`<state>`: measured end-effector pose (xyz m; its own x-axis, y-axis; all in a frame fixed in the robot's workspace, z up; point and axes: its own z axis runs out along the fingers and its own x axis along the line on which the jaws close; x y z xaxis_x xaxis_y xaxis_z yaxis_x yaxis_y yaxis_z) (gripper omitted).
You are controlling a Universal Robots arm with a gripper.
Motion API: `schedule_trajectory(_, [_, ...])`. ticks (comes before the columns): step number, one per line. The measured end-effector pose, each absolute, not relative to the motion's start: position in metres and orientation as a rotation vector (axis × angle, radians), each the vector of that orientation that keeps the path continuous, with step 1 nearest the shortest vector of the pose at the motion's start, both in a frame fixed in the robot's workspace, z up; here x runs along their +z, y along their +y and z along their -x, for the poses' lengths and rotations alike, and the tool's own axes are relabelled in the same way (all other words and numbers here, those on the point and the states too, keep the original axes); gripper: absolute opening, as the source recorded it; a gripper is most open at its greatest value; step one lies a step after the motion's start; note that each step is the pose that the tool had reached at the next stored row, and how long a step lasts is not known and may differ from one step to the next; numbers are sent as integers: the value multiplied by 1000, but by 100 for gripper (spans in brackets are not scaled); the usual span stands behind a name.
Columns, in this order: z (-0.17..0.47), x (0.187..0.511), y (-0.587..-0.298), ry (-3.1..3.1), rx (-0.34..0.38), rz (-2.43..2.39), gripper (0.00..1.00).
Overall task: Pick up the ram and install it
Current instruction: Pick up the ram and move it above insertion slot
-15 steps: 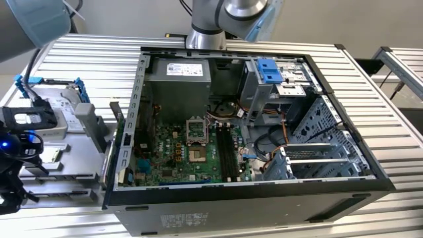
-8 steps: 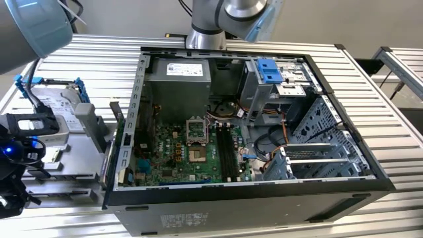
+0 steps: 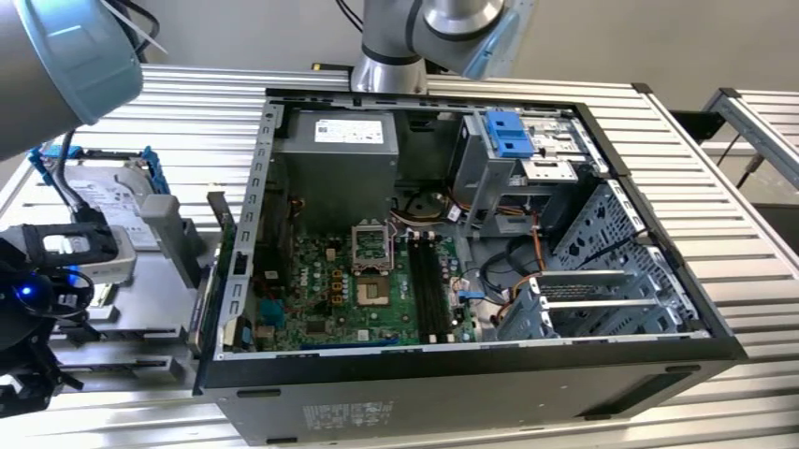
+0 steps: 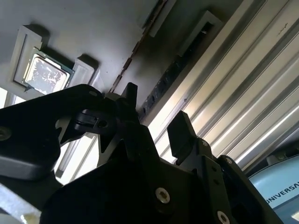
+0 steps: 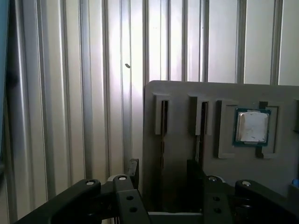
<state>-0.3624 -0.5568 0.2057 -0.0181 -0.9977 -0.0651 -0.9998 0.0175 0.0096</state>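
Exterior view: the open PC case (image 3: 500, 352) sits on the slatted tabletop (image 3: 699, 122), with the arm's wrist end down low off to the exterior view's left of it.

Second wrist view: the gripper (image 4: 155, 101) has its jaws spread with nothing in them. The ram (image 4: 161, 86) runs edge-on straight out ahead of the gap.

First wrist view: the ram (image 5: 163, 126) stands in the grey holder's (image 5: 187, 93) slot farthest from the CPU (image 5: 252, 126). Its long axis points away from the jaws, lined up between them.
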Motion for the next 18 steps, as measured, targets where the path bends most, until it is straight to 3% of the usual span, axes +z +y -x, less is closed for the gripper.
schedule_trajectory(18, [364, 191, -555, 2210, 86, 2171, 100])
